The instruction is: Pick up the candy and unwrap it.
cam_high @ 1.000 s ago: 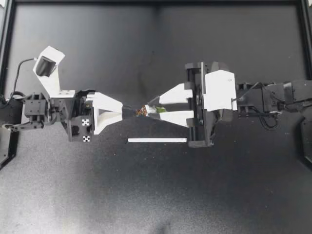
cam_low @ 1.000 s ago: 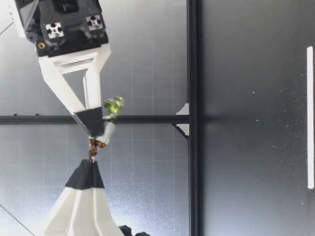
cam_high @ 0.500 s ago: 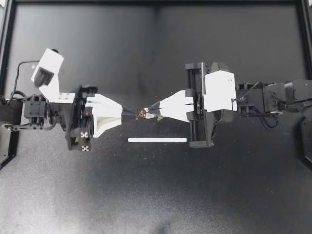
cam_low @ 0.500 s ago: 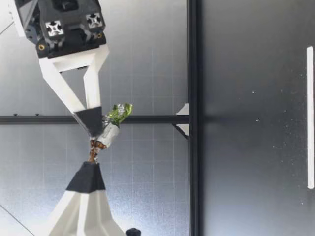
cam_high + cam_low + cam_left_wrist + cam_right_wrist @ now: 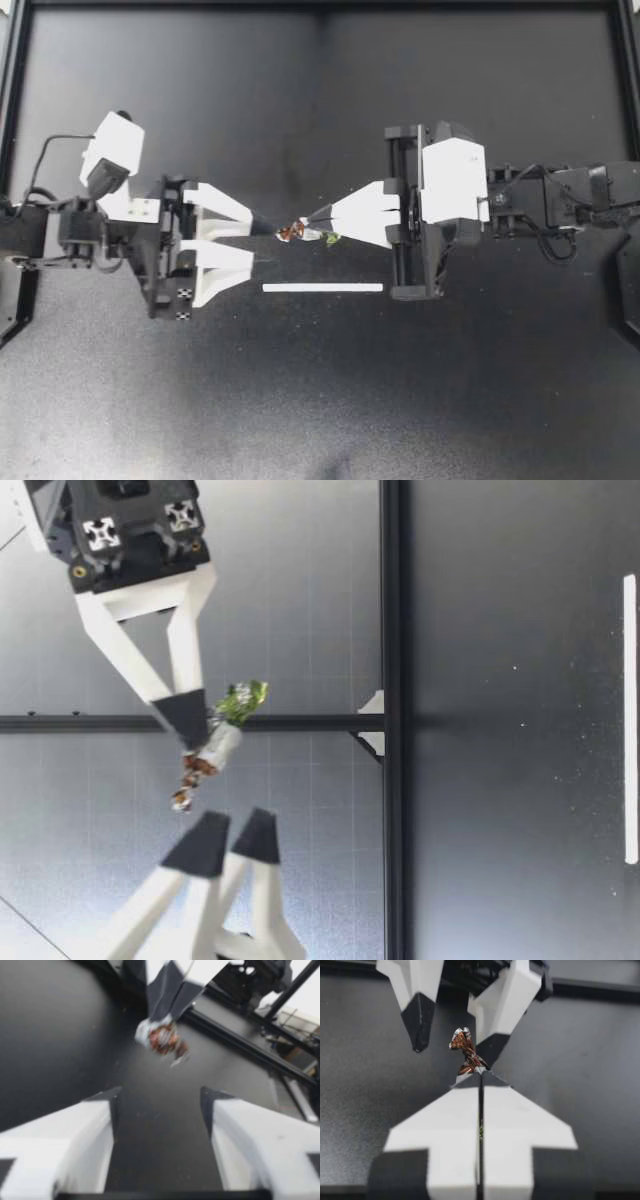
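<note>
Figure: one candy (image 5: 292, 232), mid-surface and held above the dark surface (image 5: 320, 400), is gripped by our closed right pincer (image 5: 308, 226). Our left pincer (image 5: 262, 246) is open just left of it, not touching. One white strip (image 5: 323, 288) lies near them.

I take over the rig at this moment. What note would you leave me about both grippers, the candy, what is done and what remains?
Right gripper: shut on the candy, holding it in the air above the table.
Left gripper: open and holding nothing, just short of the candy's brown twisted end and not touching it.
Done: the candy is picked up.
Left: the wrapper looks still on, with a twisted end showing on each side of the right gripper. A likely next step is to shut the left gripper on the brown end and pull to unwrap.
</note>
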{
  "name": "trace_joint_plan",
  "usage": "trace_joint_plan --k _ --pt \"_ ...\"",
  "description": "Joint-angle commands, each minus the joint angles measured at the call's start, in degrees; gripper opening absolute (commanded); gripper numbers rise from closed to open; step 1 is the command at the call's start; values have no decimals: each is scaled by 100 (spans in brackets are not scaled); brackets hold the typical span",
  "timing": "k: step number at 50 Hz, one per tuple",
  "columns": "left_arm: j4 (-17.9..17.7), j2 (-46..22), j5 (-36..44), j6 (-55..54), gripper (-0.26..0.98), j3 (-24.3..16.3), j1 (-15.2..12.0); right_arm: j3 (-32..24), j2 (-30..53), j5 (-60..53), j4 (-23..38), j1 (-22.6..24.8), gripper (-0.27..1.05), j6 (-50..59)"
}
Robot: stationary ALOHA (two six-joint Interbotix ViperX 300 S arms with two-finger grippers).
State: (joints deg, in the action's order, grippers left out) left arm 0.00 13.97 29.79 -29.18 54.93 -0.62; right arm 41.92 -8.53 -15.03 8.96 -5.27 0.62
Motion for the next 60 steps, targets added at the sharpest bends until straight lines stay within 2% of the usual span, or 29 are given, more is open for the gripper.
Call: trace_joint_plan --k 1,18,44,60 --pt "0 -53 -9 53 53 -246 -9 -176 -18 18 -18 9 -18 88" --pt "-246 -527 -18 369 53 -571 -44 -237 -9 185 -18 105 -18 211" --pt "-1011 -835 53 976 52 -431 -255 -211 -123 290 -18 308 -18 492" --pt "-1072 -809 53 1055 51 -378 -264 -202 -123 483 -18 79 -18 475"
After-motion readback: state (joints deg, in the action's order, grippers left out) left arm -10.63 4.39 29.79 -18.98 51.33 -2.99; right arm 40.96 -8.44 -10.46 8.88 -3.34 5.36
